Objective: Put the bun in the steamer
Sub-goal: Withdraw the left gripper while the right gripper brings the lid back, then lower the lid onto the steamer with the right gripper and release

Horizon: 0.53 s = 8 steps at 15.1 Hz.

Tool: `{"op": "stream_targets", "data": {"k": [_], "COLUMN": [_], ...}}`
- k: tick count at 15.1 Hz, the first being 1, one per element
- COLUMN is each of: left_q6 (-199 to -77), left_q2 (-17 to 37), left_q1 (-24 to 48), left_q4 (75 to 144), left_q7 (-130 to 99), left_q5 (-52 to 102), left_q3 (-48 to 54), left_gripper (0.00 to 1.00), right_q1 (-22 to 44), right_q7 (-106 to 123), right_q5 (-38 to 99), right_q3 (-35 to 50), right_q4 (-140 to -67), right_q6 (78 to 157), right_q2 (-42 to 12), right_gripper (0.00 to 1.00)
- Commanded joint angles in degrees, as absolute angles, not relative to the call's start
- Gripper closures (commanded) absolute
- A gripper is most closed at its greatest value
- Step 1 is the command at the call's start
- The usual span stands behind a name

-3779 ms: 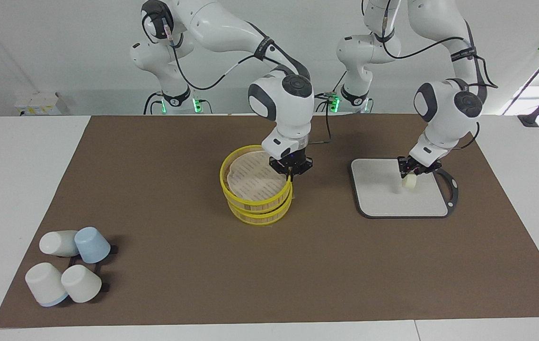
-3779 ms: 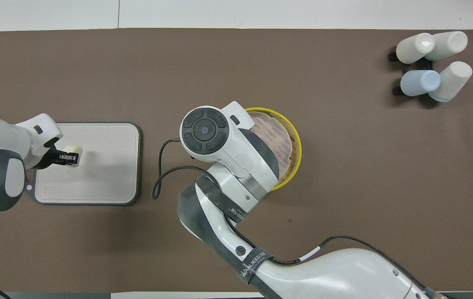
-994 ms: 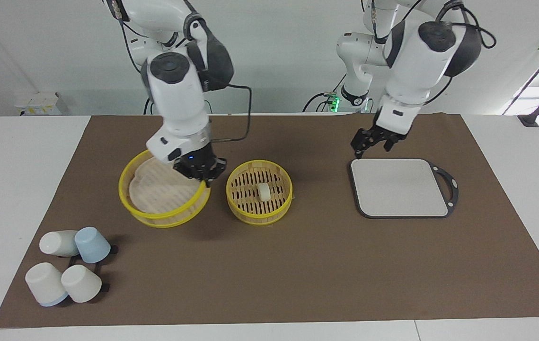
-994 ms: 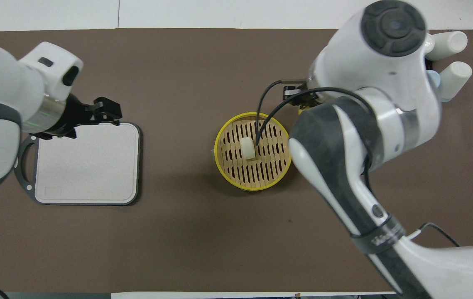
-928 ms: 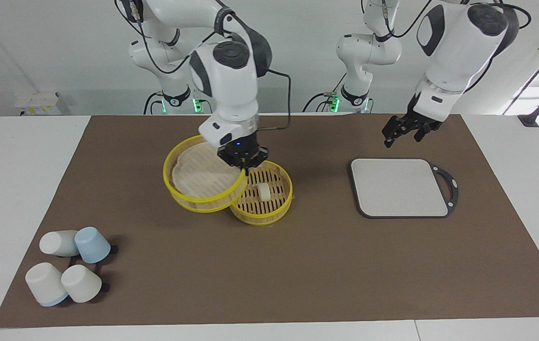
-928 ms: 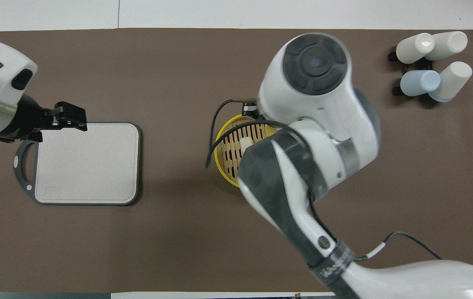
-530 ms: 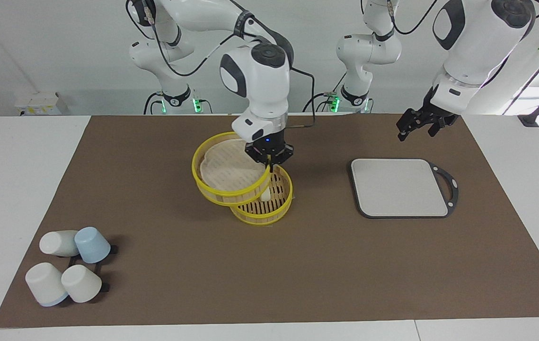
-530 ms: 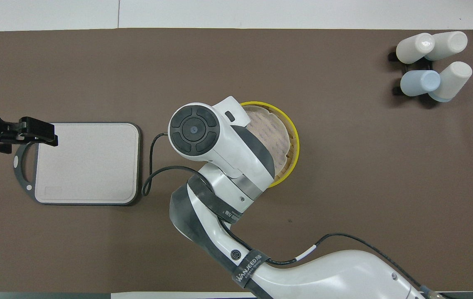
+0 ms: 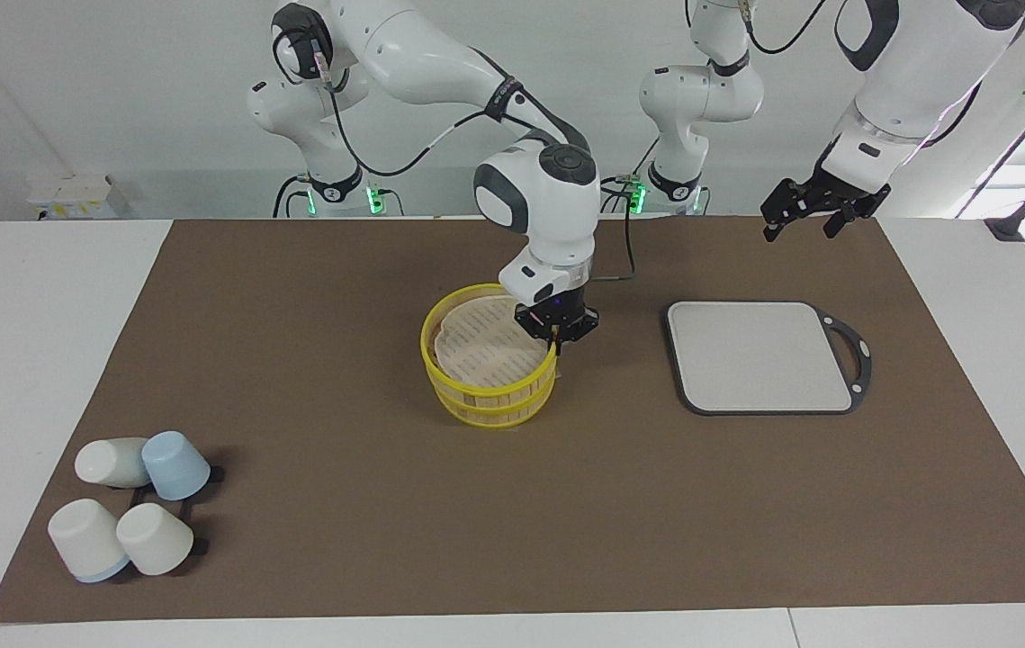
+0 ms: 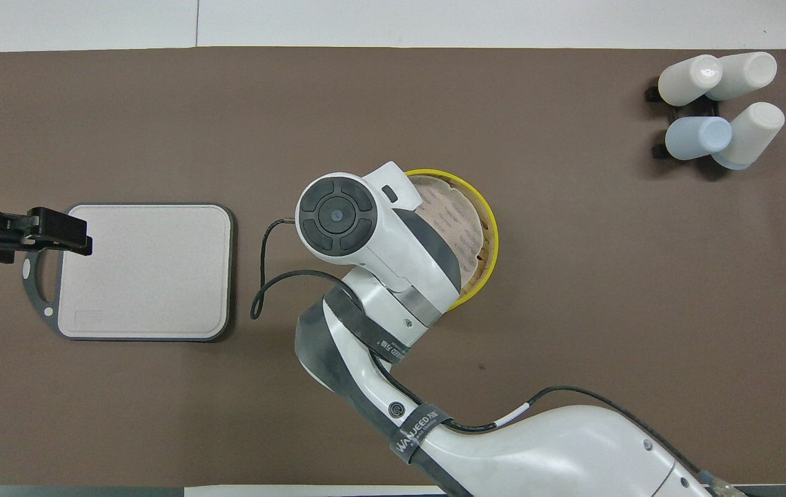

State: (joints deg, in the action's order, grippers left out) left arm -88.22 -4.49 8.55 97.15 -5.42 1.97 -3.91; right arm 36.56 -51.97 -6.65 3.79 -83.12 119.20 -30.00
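Note:
The steamer [image 9: 487,401] stands mid-mat with both yellow-rimmed tiers stacked; its top tier [image 9: 485,351] holds the whitish liner. It also shows in the overhead view [image 10: 491,231], partly under the right arm. My right gripper [image 9: 555,335] is shut on the top tier's rim at the side toward the left arm's end. The bun is hidden under the top tier. My left gripper [image 9: 805,221] is open and empty, raised over the mat by the grey board's edge nearest the robots; in the overhead view it [image 10: 61,233] is by the board's handle.
The flat grey board [image 9: 759,355] with a black handle lies bare toward the left arm's end [image 10: 144,269]. Several white and blue cups [image 9: 130,504] lie at the corner of the mat toward the right arm's end, farthest from the robots [image 10: 717,103].
My right gripper has carried the top tier back over the lower tier, covering the bun that my left gripper had put in. My left gripper has drawn back and risen, empty.

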Motion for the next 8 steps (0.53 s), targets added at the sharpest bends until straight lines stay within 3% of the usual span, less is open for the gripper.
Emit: {"op": "stream_targets", "data": {"k": [1,8], "left_q6": [-88.4,-88.0], "left_q2": [-4.9,-3.7], "left_q1": [11.3,12.0], "left_q4": [97.9,97.4], "left_q7": [-4.2,-4.2], "left_q5": [0.9,1.0], "left_q3": [-7.5,-8.7], "left_gripper": [0.0,0.0], "right_q1": [36.1,37.5], "right_q7": [-51.9,-52.6], "right_q5": [-7.1,-4.6], "right_q3": [4.1,4.1], "right_q4": [-87.0,-87.5], "right_q6": [120.8,123.0], "right_q2": [-27.2,-28.0], "right_gripper": [1.0,1.0]}}
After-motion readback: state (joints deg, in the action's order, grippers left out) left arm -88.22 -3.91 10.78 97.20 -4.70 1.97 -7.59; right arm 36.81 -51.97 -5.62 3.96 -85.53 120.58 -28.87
